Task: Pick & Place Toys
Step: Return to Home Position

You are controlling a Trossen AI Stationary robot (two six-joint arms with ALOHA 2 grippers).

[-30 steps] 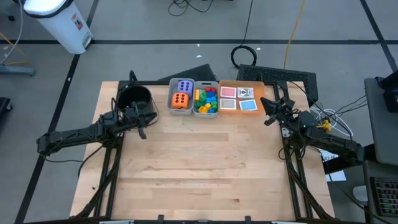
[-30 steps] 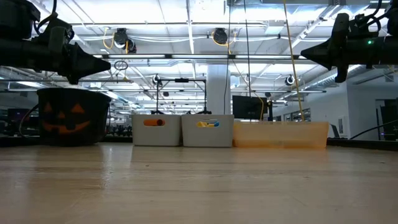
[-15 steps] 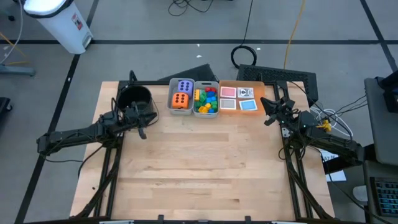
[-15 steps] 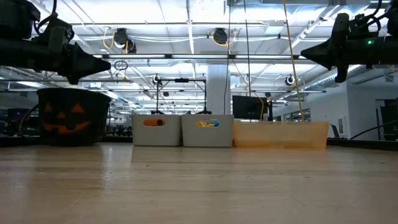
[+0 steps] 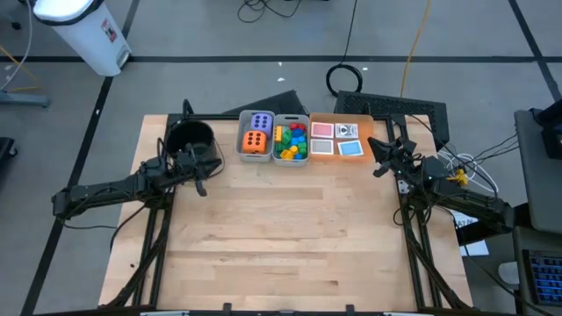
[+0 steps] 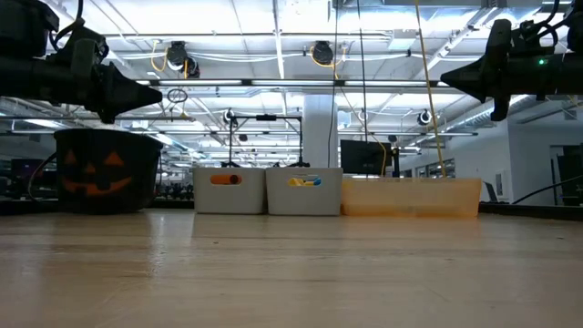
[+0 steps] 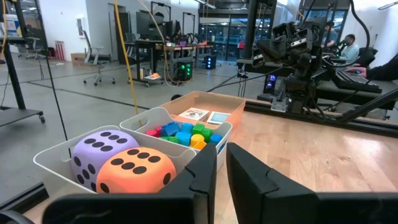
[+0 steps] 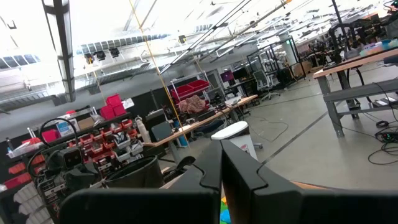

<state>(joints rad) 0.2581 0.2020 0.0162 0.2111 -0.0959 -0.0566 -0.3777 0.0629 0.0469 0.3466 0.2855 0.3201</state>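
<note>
Pinched almost closed and empty at both left gripper (image 7: 221,168), raised left of the brick bin (image 5: 291,163), and right gripper (image 8: 221,168), raised right of it. Inside it, bricks (image 5: 291,140); just left, dice (image 5: 255,141); just right, cards (image 5: 350,148). Could clip its wall and spill toys if swung low.

Floor (image 5: 219,79): grey concrete, dark seams
Ceiling (image 6: 273,23): high, white, rows of bright lights (image 8: 60,25)
Furniture: workbenches (image 8: 354,68), office chair (image 7: 97,68), white bin (image 5: 88,35)
</note>
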